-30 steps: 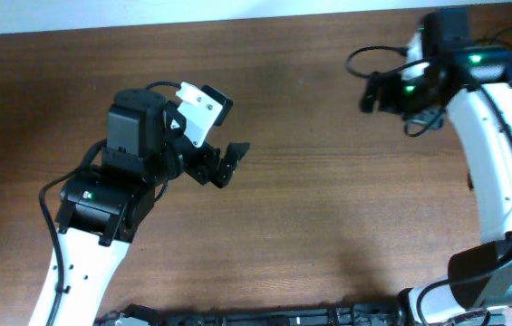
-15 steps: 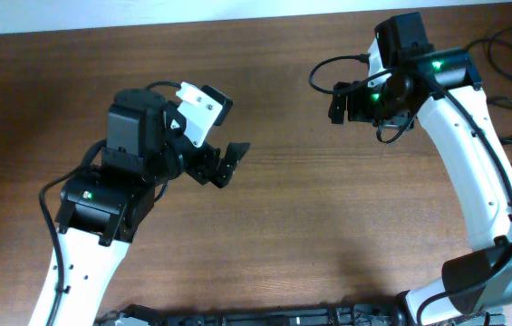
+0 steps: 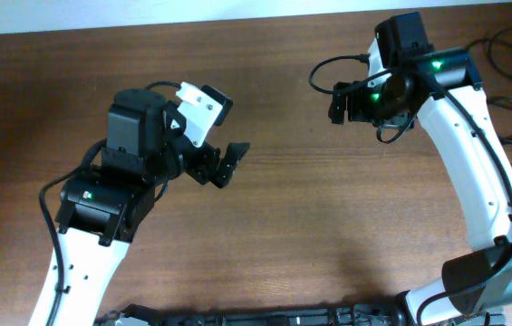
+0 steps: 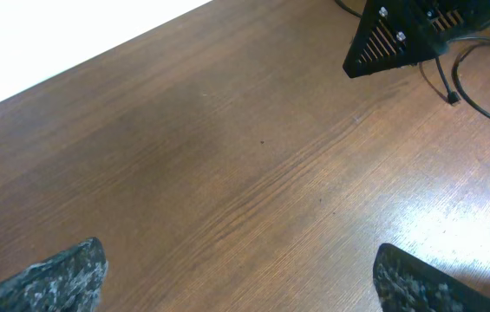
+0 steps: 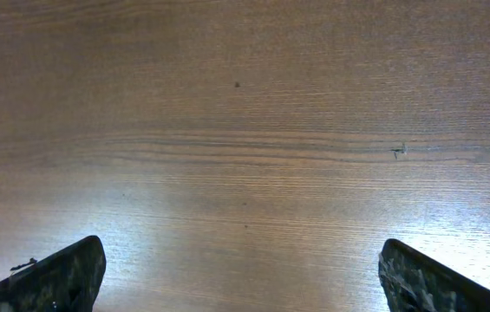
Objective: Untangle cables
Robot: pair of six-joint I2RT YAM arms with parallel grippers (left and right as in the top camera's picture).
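item: cables [image 3: 509, 68], thin black loops at the table's [image 3: 310, 208] far right edge, behind the right arm; a plug end shows in the left wrist view. bring your right gripper [image 3: 339, 102] back over them and pinch one outer strand, not the bunch. right arm: reached toward centre, jaws wide, empty. left gripper [image 3: 224, 163]: mid-table, jaws wide, empty.

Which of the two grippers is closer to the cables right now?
The right gripper. The cables lie at the table's far right edge, just beyond that arm, while the left gripper sits mid-table, well away. Both are open and empty.
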